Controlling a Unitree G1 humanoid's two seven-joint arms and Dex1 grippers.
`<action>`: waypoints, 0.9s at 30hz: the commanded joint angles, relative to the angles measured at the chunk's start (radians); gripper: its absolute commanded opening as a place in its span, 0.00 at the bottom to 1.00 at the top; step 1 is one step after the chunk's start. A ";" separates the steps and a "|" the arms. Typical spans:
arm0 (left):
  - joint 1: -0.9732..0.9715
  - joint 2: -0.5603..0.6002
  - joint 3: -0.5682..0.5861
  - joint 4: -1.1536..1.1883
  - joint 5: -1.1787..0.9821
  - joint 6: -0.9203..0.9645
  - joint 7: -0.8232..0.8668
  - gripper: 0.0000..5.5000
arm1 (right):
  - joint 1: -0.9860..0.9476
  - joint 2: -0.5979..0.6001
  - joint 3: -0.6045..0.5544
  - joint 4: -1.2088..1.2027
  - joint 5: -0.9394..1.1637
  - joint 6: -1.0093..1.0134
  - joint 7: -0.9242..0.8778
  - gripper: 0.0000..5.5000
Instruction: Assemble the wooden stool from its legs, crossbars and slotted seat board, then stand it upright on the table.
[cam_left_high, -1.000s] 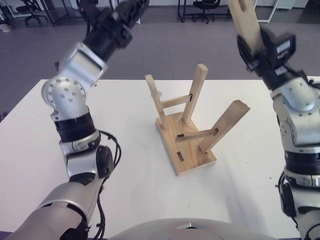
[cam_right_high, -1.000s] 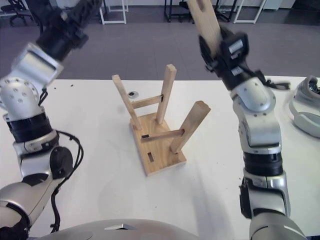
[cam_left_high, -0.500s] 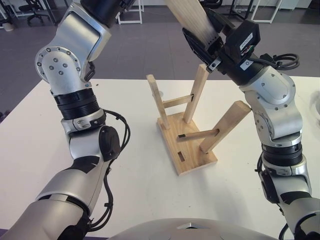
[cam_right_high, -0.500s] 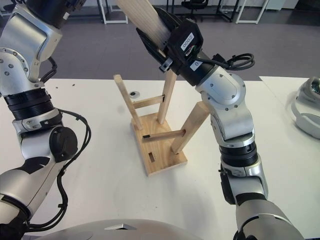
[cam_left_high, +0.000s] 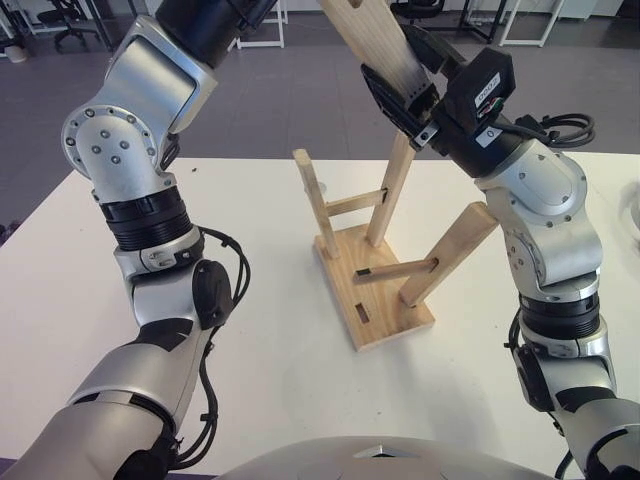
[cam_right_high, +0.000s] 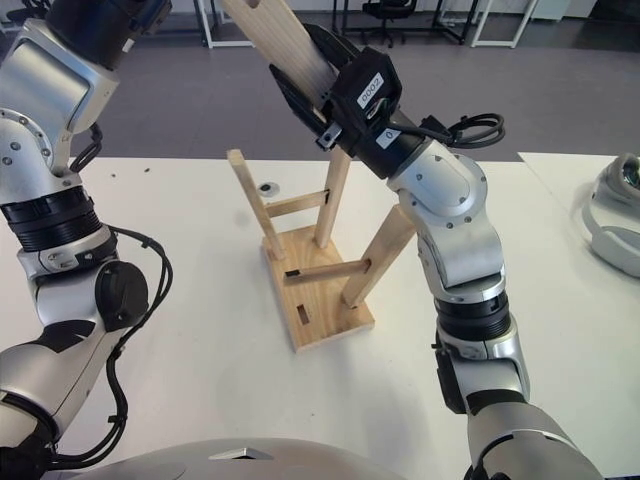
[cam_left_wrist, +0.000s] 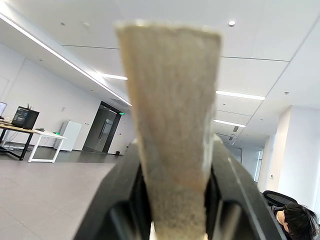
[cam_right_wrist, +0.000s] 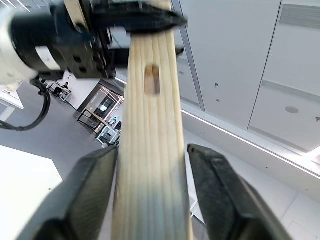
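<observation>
The stool lies upside down on the white table: its slotted seat board (cam_left_high: 383, 318) carries three legs (cam_left_high: 390, 185) and two crossbars (cam_left_high: 352, 205), one joining two legs and the other with a free end. An open slot (cam_left_high: 360, 312) shows near the board's front end. A fourth wooden leg (cam_left_high: 375, 40) is held high and tilted above the stool. My right gripper (cam_left_high: 408, 78) is shut on its lower part. My left gripper (cam_right_wrist: 145, 17) is shut on its upper end, and the leg's narrow side (cam_left_wrist: 170, 125) sits between the left fingers (cam_left_wrist: 125, 200).
A white headset-like object (cam_right_high: 615, 215) lies at the table's right edge. A small round item (cam_right_high: 265, 187) sits behind the stool. Office chairs and desks stand on the floor beyond the table (cam_left_high: 280, 400), which has bare room in front and to the left.
My right arm swung the leg from the far right to over the stool and tilted it left. My left arm rose and its gripper now grips the leg's upper end.
</observation>
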 joint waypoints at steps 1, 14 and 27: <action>0.014 0.062 0.049 -0.001 0.010 -0.028 0.028 0.19 | 0.006 0.016 -0.051 -0.025 0.058 0.080 -0.016 0.60; 0.742 0.155 0.100 -0.539 -0.419 0.026 0.430 0.19 | 0.586 -0.083 -0.139 0.311 -0.013 0.187 -0.044 0.68; 1.155 0.047 -0.098 -0.705 -0.055 -0.157 0.564 0.19 | 0.704 0.012 0.142 0.321 -0.181 -0.036 0.038 0.68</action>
